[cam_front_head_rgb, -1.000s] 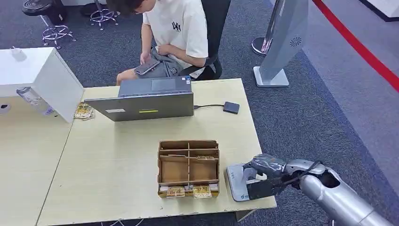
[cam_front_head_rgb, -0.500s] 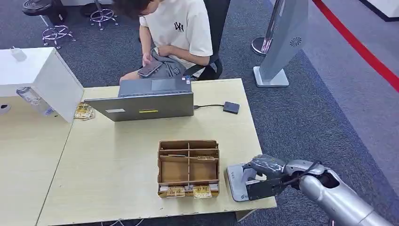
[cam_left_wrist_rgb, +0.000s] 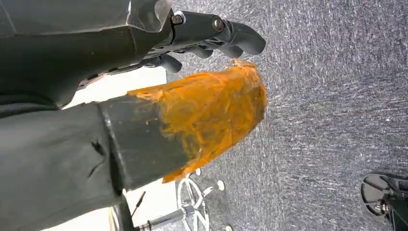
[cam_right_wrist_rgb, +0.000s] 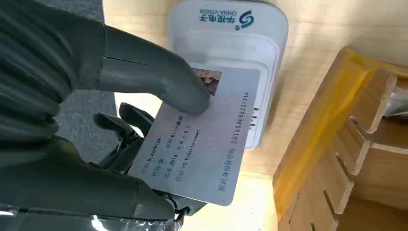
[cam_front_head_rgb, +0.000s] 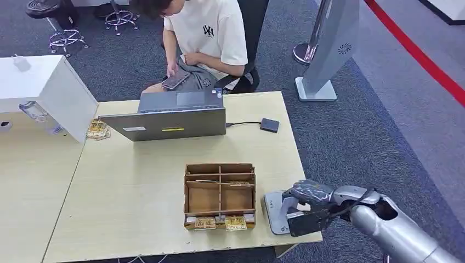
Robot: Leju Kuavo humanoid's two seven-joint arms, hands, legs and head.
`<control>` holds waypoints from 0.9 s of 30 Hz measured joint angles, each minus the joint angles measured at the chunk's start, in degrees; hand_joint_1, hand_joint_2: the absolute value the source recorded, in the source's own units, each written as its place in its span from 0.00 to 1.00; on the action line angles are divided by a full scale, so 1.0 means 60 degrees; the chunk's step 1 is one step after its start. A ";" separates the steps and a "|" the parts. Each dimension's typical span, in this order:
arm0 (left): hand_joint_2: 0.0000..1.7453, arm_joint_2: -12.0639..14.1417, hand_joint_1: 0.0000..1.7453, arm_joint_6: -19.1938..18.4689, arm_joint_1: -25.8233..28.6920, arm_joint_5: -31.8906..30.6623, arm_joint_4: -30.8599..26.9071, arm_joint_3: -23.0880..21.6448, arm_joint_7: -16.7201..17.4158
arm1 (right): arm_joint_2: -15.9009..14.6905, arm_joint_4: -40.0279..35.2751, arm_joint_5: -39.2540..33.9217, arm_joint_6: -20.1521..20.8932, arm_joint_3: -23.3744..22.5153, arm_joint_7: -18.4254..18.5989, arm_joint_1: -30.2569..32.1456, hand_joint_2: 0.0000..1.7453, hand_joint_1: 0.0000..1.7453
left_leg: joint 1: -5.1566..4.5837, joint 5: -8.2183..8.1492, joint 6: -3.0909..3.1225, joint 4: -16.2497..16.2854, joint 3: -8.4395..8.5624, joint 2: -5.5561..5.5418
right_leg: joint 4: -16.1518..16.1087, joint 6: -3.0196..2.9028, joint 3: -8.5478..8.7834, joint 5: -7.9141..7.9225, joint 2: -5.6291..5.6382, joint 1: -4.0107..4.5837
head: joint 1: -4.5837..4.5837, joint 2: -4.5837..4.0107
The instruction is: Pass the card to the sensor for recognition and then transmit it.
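Note:
My right hand (cam_front_head_rgb: pixel 306 207) pinches a pale ID card (cam_right_wrist_rgb: pixel 201 137) between thumb and fingers, held just over the white card sensor (cam_right_wrist_rgb: pixel 228 53). That sensor (cam_front_head_rgb: pixel 276 211) lies at the table's front right corner, right of the cardboard divider box (cam_front_head_rgb: pixel 220 194). The card's printed face with its small photo shows in the right wrist view, overlapping the sensor's pad. My left hand (cam_left_wrist_rgb: pixel 202 36) hangs beside my body over grey carpet, fingers extended, holding nothing.
A laptop (cam_front_head_rgb: pixel 171 116) stands at the table's far side with a small dark device (cam_front_head_rgb: pixel 269 125) wired to it. A person (cam_front_head_rgb: pixel 205 38) sits behind it with a phone. A white cabinet (cam_front_head_rgb: pixel 49 90) stands at the left. The table's front edge (cam_front_head_rgb: pixel 181 251) is close.
My right hand with the card has shifted slightly toward the table's front edge over the sensor. The seated person has moved a little.

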 joint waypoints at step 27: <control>0.00 0.0095 0.00 0.0040 -0.0010 -0.0015 0.0000 0.0004 -0.0288 | 0.0077 -0.0204 0.0047 -0.0058 0.0153 -0.0044 0.0010 1.00 1.00 | 0.0000 0.0000 0.0000 -0.0001 0.0000 0.0001 | 0.0000 0.0000 0.0000 0.0000 -0.0001 0.0000 | 0.0000 0.0000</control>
